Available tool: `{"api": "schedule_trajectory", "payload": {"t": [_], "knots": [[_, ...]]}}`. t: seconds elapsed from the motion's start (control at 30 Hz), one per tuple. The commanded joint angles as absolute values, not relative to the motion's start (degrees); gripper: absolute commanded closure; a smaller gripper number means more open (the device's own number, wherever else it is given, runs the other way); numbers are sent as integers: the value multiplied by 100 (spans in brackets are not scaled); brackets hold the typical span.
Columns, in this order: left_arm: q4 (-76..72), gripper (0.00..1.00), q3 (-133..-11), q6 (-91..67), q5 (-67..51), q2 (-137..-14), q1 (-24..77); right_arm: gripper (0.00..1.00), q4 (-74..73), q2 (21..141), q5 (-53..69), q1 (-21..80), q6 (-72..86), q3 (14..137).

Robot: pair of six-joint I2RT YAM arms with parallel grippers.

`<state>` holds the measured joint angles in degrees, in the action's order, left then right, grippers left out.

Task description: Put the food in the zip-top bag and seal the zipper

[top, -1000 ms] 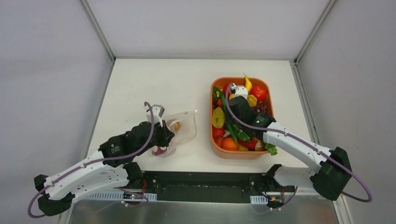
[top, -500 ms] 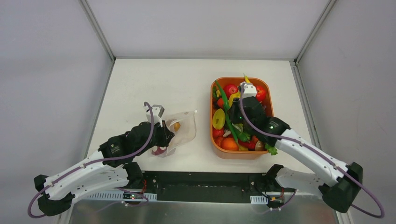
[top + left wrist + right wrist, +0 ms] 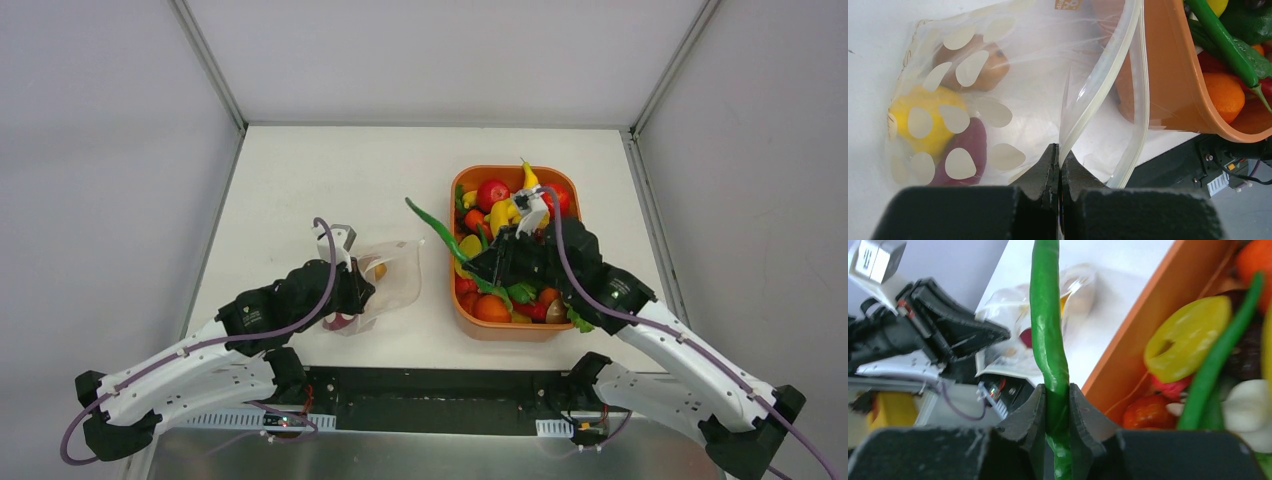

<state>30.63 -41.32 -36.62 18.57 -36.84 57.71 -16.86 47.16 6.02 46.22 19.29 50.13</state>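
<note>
Pickup done: right tool (image 3: 1057, 390) now clamps the long green pepper (image 3: 1048, 315) (maybe a bean), lifted out of the tray (image 3: 1133, 335) and swung toward the bag (image 3: 998, 100). Bag rim is pinched in the left tool (image 3: 1059, 162), mouth open ahead of the right tool. Insertion next.
</note>
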Motion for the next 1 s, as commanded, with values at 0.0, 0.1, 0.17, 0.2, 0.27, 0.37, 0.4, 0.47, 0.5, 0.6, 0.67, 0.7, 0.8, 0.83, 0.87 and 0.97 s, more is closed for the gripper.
{"api": "schedule_trajectory", "payload": {"t": [0.0,0.1,0.17,0.2,0.27,0.37,0.4,0.47,0.5,0.6,0.67,0.7,0.8,0.83,0.87,0.97], "knots": [[2900,100,-4142,-3614,1919,-3654,5784,90,-1794,4898,2134,4621,2302,5114],[2925,100,-4125,-3610,1949,-3641,5790,91,-2104,4954,2440,4652,2304,5128],[2943,100,-4130,-3604,1998,-3656,5790,92,-2220,4884,2600,4669,2227,5118],[2944,100,-4131,-3606,2019,-3656,5791,92,-2181,4775,2631,4671,2225,5060],[2921,100,-4124,-3612,2039,-3663,5784,94,-2087,4579,2820,4673,2264,4946],[2917,100,-4146,-3604,2039,-3689,5784,96,-2362,4548,3325,4672,2103,5029],[2918,100,-4153,-3597,2035,-3698,5785,97,-2512,4569,3362,4672,2054,5064],[2918,100,-4154,-3586,2016,-3708,5789,100,-2842,4648,3306,4674,1964,5113],[2918,100,-4152,-3586,2018,-3709,5790,100,-2972,4704,3337,4676,1898,5135],[2898,100,-4141,-3582,1970,-3692,5787,100,-3104,4905,3518,4683,1814,5152],[2835,100,-4160,-3547,1763,-3711,5791,100,-2921,5058,3183,4686,1956,5166],[2798,100,-4170,-3530,1665,-3750,5790,100,-2743,5145,2984,4691,2092,5163],[2813,100,-4221,-3401,1459,-3897,5788,100,-2277,5613,2541,4702,2532,5345],[2832,100,-4253,-3354,1407,-3942,5784,100,-2175,5802,2297,4727,2685,5449],[2845,100,-4285,-3323,1354,-3994,5787,100,-2152,6032,2089,4769,2738,5601],[2786,100,-4335,-3287,1144,-4094,5792,100,-2384,6760,1394,4948,2855,6258]]}}
